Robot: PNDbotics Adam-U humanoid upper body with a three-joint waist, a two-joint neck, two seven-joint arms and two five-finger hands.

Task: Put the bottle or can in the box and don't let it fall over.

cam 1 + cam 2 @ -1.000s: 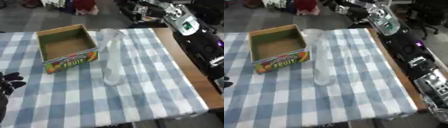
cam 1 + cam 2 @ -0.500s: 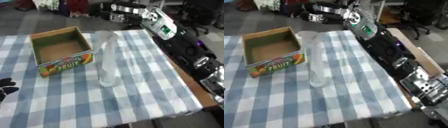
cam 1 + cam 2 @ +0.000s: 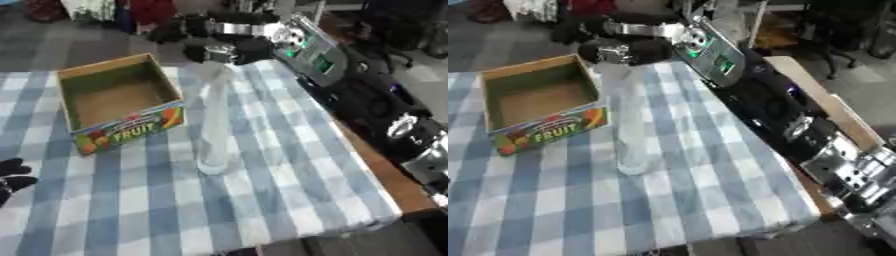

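Our right hand (image 3: 210, 47), farther right earlier, has arrived above the upright clear bottle (image 3: 213, 127), fingers curled near its top; whether they grasp it we cannot tell. Bottle stands just right of the fruit box (image 3: 118, 102) on the checked tablecloth (image 3: 289, 185). Left hand (image 3: 12, 172) rests relaxed to the left of the box's near-left corner.

Upright bottle (image 3: 213, 132) (clear) beside box (image 3: 118, 102)

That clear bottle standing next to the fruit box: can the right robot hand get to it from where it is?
Probably yes. The right robot hand hangs just behind the top of the clear bottle, with nothing between them; the fruit box stands off to the bottle's left.
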